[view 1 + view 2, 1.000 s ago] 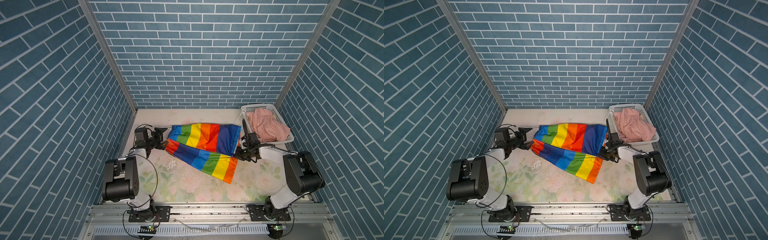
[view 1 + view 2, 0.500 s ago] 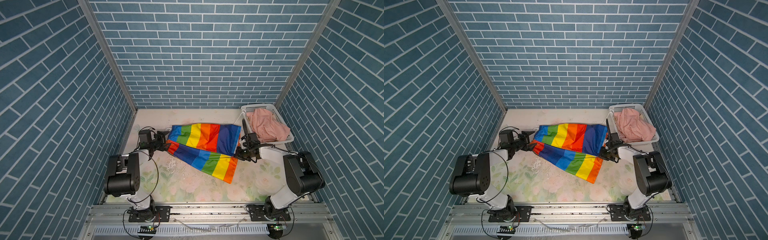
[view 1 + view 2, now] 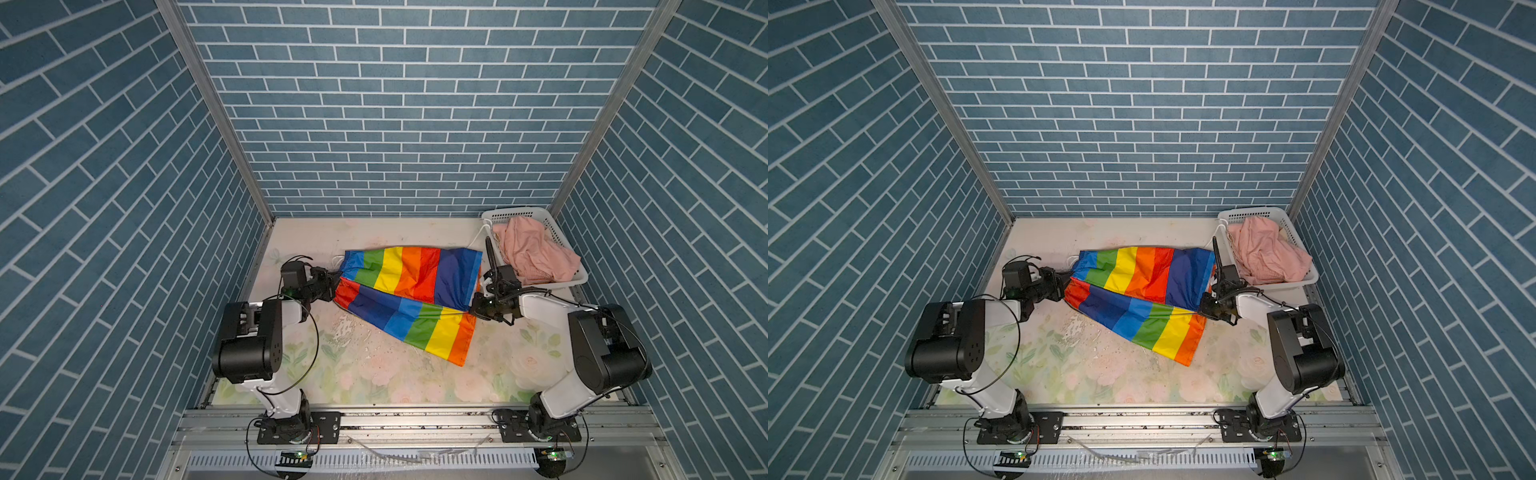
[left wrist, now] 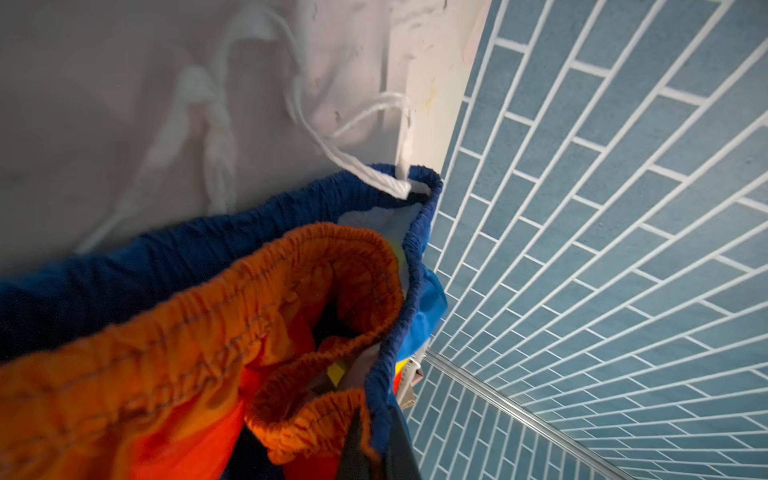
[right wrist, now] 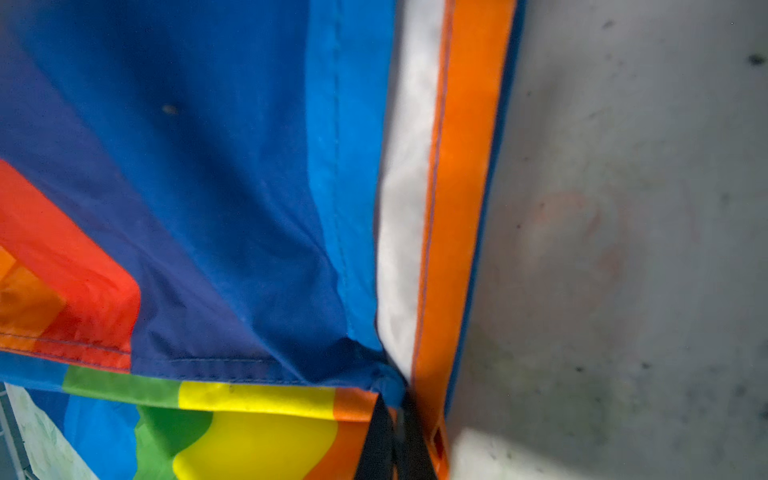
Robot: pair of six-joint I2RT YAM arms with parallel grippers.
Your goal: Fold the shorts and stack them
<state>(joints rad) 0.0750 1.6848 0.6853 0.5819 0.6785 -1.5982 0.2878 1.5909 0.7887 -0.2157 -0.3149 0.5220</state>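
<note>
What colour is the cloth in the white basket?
Plain pink. The pink shorts show best in both top views.

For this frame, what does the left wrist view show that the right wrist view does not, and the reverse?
Only the left wrist view: the gathered orange and blue waistband, a white drawstring trailing on the table, and the blue brick wall. Only the right wrist view: a flat orange leg hem with white lining beside it. Both: the rainbow shorts, the pale table, and jaws shut on the cloth: the left gripper at the waist, the right gripper at the leg.
</note>
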